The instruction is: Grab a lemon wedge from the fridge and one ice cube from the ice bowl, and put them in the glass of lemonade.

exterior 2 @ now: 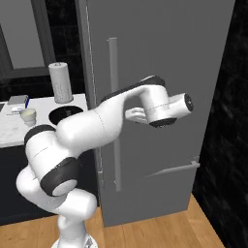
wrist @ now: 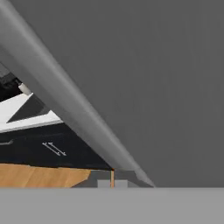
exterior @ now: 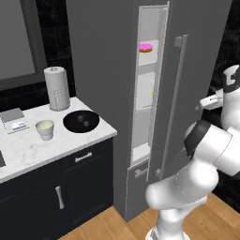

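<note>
The fridge [exterior: 197,56] is seen with its door ajar: a narrow gap shows pale inner shelves in the left base view. On an upper shelf a pink-iced doughnut [exterior: 146,47] is seen, and lower down, at the inner edge of the gap, a tiny yellow speck is made out, the lemon wedge [exterior: 151,93]. The long bar handle [exterior 2: 113,111] runs upright down the door. The arm is stretched toward that door, and in the right base view the hand is placed right at the handle, with the fingers showing beside the wrist. In the hand view the handle crosses the picture as a slanted grey bar, very close to the camera. The jaws are closed; whether the handle is clamped between them cannot be told. On the white counter [exterior: 28,152], left of the fridge, the ice bowl [exterior: 81,121] is set near the counter's edge, with two small dark lumps lying in it. The glass [exterior: 45,129] stands just beside the bowl, on its left, apart from it, with pale liquid inside. Behind both, a tall white perforated cylinder [exterior: 56,88] stands upright near the wall. Dark drawer cabinets [exterior: 61,192] are seen below the counter.
</note>
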Robot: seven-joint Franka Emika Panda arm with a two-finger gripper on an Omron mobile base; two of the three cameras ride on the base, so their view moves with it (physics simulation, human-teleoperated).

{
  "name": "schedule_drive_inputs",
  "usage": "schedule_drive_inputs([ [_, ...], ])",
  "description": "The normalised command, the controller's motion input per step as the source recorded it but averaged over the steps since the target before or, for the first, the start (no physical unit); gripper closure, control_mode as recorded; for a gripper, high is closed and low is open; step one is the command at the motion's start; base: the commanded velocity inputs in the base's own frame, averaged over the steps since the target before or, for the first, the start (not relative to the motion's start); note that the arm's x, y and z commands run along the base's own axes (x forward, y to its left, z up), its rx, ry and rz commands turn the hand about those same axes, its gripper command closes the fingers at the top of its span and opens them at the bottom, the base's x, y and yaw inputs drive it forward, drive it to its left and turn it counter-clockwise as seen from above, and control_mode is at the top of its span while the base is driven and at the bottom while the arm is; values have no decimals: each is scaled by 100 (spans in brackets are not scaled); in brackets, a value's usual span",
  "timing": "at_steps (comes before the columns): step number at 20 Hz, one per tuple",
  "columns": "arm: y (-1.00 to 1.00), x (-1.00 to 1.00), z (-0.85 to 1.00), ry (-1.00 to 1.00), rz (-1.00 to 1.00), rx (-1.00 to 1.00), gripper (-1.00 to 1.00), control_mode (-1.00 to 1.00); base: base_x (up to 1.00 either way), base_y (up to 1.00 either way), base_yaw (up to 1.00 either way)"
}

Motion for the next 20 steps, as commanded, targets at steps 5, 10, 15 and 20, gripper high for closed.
schedule_drive_inputs([
  [5, 10, -98, 99, -21, 0, -1, 100, -100, 0, 0, 0],
  [10, 61, -96, 95, -22, 0, -13, 100, -100, 0, 0, 0],
  [15, 100, -66, 35, -19, -1, -34, 100, -100, 0, 0, 0],
  [20, 100, -17, 36, -10, -4, -35, 100, -100, 0, 0, 0],
])
